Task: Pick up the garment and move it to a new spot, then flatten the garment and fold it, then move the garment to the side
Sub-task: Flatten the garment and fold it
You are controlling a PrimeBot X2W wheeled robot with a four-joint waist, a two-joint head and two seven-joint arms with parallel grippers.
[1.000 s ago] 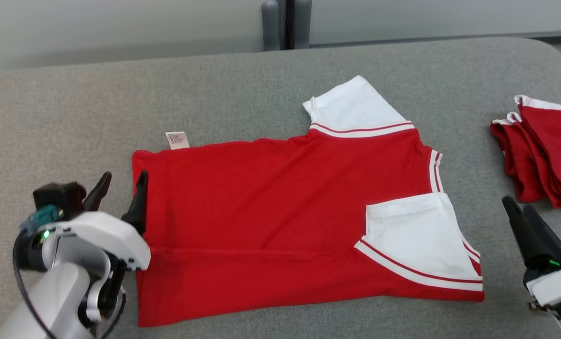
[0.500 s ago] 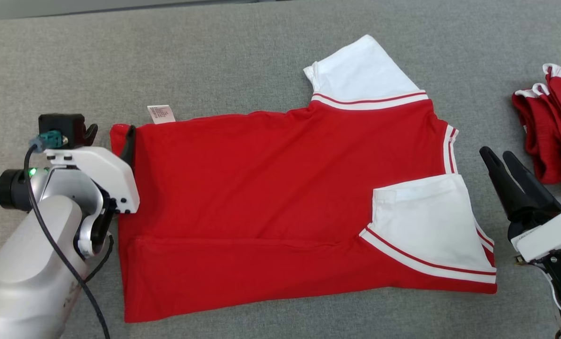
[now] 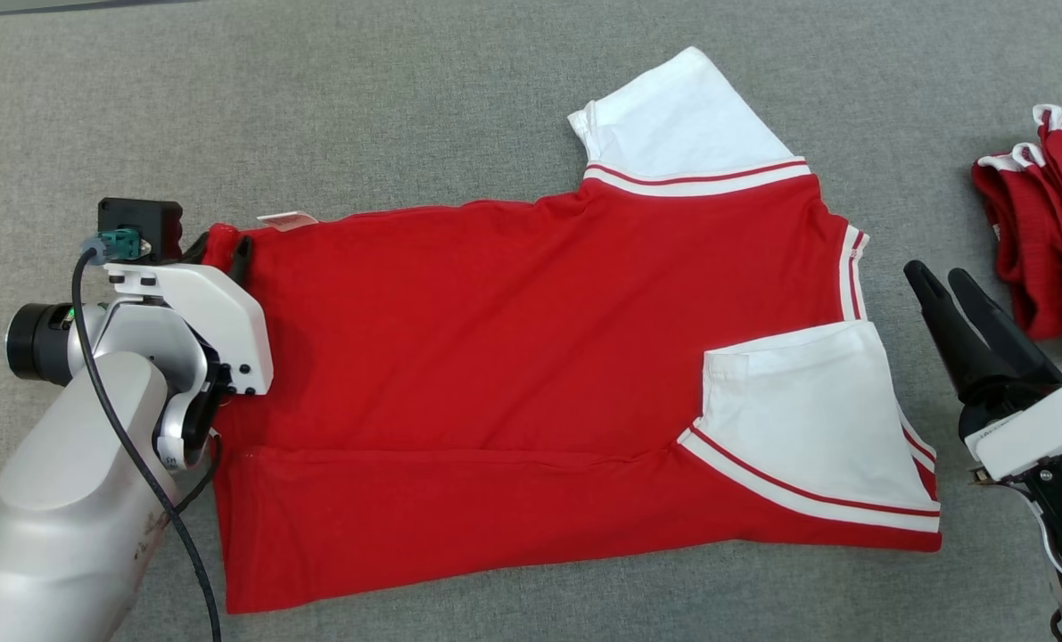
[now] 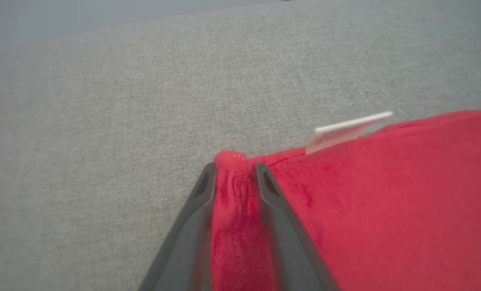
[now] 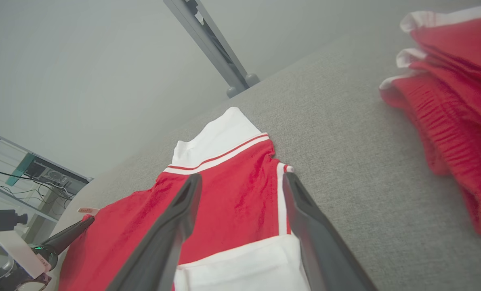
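Starting nearest the robot, the left claw [image 4: 235, 171] is clamped on a small ridge of red cloth at the far left corner of the garment [image 3: 531, 357]; the corner bulges just past its fingertips. The right claw [image 3: 939, 276] hovers with its jaws apart and nothing between them, just off the collar end of the shirt. The garment lies spread across the middle of the worktop [image 3: 406, 107], its near edge turned over in a long strip and the near sleeve [image 3: 807, 419] folded in onto the red body, while the far sleeve [image 3: 682, 116] points away, unfolded. A white label [image 3: 287, 219] sticks out beside the pinched corner. The bite looks shallow, so the cloth could slip out once weight comes onto it. I cannot tell whether both layers are caught; if only the top one is, a lift would probably peel the layers apart. With the collar end ungripped, pulling from one corner would likely drag the shirt askew, wrinkle it and shake the near sleeve and folded strip loose. The right claw also sits near a pile of red clothes [image 3: 1048, 241] at the right edge and could snag it on a wide reach. The worktop is covered in grey woven fabric, which may grip the cloth and resist sliding. Beyond it stand a pale wall, a grey post [image 5: 212, 44] behind the far edge, and shelving [image 5: 42, 173] with cables off to the side.
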